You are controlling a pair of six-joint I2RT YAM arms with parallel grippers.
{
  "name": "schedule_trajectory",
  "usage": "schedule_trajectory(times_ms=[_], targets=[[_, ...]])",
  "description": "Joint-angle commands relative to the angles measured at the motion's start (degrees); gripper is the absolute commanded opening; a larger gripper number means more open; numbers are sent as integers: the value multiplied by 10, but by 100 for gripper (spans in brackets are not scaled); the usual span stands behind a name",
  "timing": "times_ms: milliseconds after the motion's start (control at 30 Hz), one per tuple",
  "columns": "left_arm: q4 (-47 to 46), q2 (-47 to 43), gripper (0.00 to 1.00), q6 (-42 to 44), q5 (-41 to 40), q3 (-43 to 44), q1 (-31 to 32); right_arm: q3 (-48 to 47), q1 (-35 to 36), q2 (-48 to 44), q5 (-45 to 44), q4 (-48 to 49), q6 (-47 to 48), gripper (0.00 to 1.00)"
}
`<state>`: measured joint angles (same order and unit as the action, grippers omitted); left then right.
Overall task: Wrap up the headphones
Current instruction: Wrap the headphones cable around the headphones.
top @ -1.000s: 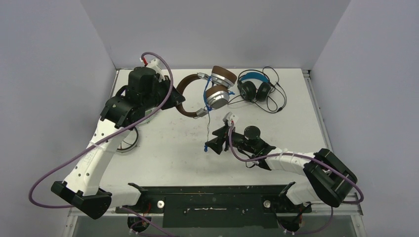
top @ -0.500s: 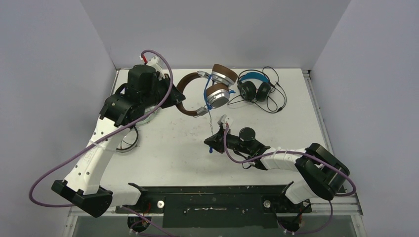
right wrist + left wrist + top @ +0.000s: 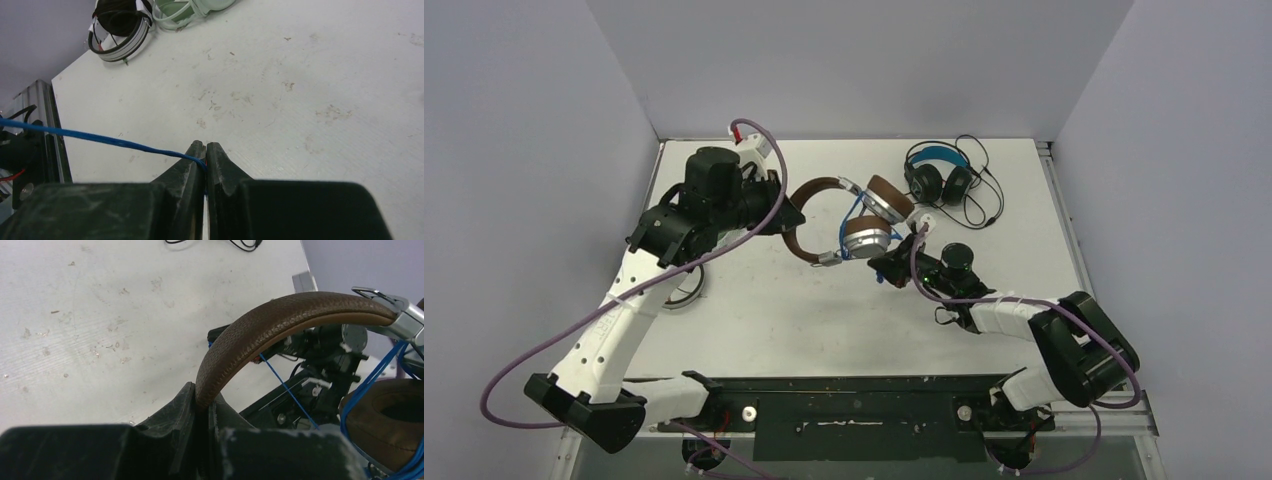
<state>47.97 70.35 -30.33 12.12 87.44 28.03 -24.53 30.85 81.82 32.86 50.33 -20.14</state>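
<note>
Two grips are set at once, and both are mine. My right gripper (image 3: 205, 159) has its jaws pressed together on the thin blue cord (image 3: 100, 137), which leaves the tips to their left and runs taut and nearly level above the table (image 3: 310, 75). My left gripper (image 3: 201, 407) is clamped narrow on the middle of the brown headband (image 3: 280, 320); the band arches up and away to the right of the tips, toward the brown ear cup (image 3: 395, 415), where loops of blue cord already lie.

From above, the brown headphones (image 3: 886, 197) are held between my two tools; the band's long axis runs from the left tips across to the cups; the cups sit just beyond the right tips, so the right arm is the nearer one to where the cord must go. I judge the next turn calls for carrying the pinched cord round the cups while the left steadies the band; slack or a slipped pinch would undo the loop.

Farther off, well beyond the right tips and to their left, the white striped headset (image 3: 120, 30) and the mint green headset (image 3: 190, 7) lie side by side at the table's far edge. The black headset (image 3: 939, 178) with its blue band lies past the brown cups, its cord loose beside it, not yet wrapped.
</note>
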Motion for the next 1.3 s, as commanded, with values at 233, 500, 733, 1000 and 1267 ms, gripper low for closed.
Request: schedule_trajectory(times_ms=[233, 500, 733, 1000, 1267], targets=[[-129, -99, 0, 197, 67, -157, 20, -150, -55, -31, 103, -193, -41, 0], [-150, -125, 0, 323, -32, -225, 86, -249, -65, -65, 90, -431, 15, 0], [-159, -132, 0, 417, -210, -261, 150, -308, -65, -79, 93, -581, 51, 0], [-240, -114, 0, 492, -366, -308, 170, -324, -61, -72, 169, -646, 42, 0], [-319, -76, 0, 505, -452, -320, 185, -327, -55, -41, 274, -581, -76, 0]])
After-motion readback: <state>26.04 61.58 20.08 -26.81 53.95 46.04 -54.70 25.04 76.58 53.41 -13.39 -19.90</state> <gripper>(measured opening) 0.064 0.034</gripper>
